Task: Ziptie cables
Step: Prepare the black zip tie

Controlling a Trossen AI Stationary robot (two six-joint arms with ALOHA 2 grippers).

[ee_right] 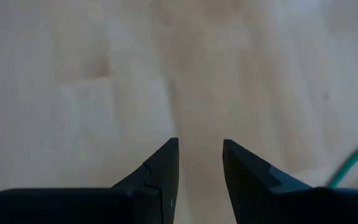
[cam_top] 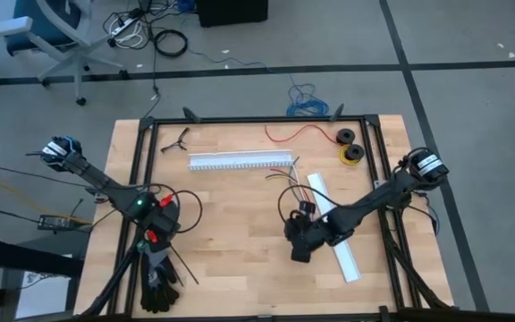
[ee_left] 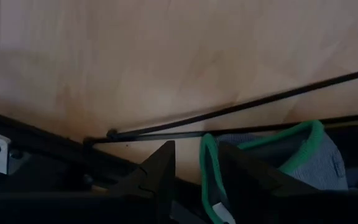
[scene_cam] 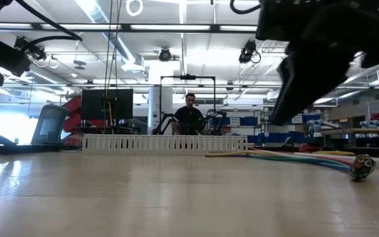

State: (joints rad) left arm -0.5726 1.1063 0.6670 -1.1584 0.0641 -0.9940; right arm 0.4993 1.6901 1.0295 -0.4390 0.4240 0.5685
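Room: grey floor [cam_top: 472, 80] with dark seams; office chair [cam_top: 38, 36]; cords [cam_top: 146, 31]; ceiling strip lights [scene_cam: 97, 13]; dark monitor [scene_cam: 106, 104]; seated person [scene_cam: 190, 115] behind.

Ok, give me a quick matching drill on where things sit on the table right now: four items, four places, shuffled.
Items:
1. cables
2. long white slotted channel
3. wire spools
4. grey glove with green trim

Places:
A. top right corner of the table in the high view
B. right beside the left end effector
C. lying crosswise in the table's upper half in the high view
D. right of centre, just past the right end effector

Pairs: 1-D, 2-C, 3-A, 4-B
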